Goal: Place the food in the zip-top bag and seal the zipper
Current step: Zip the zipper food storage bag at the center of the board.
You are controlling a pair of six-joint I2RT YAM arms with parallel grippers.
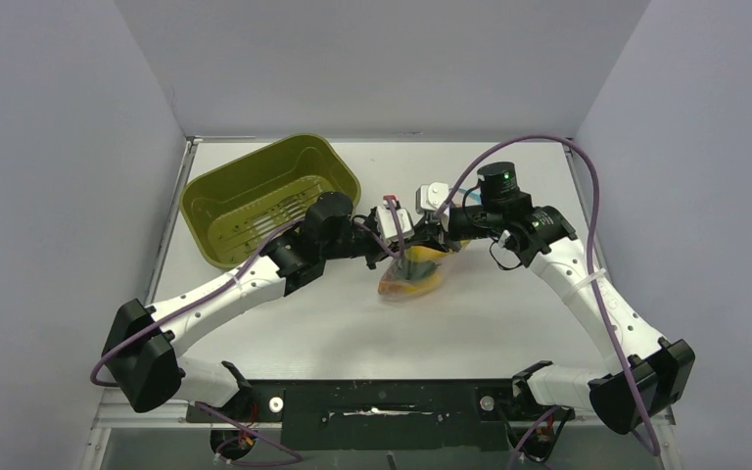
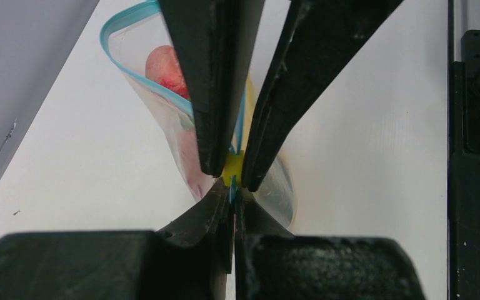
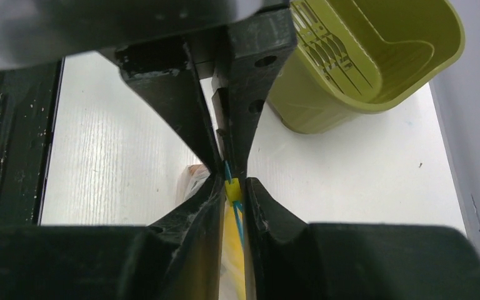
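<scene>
The clear zip-top bag (image 1: 413, 282) hangs over the table's middle with yellow and orange food (image 1: 421, 266) inside. Both grippers meet above its mouth. My left gripper (image 2: 232, 199) is shut on the light-blue zipper (image 2: 120, 24) strip. My right gripper (image 3: 232, 190) is shut on the zipper's small yellow slider (image 3: 232, 187), right next to the left fingertips. In the left wrist view a peach and red food piece (image 2: 167, 69) shows through the bag, whose mouth gapes open at the far end. In the right wrist view yellow food (image 3: 231, 256) shows between my fingers.
The olive-green bin (image 1: 264, 201) stands tilted at the back left, close behind the left arm; it also shows in the right wrist view (image 3: 381, 62). Grey walls close the table on three sides.
</scene>
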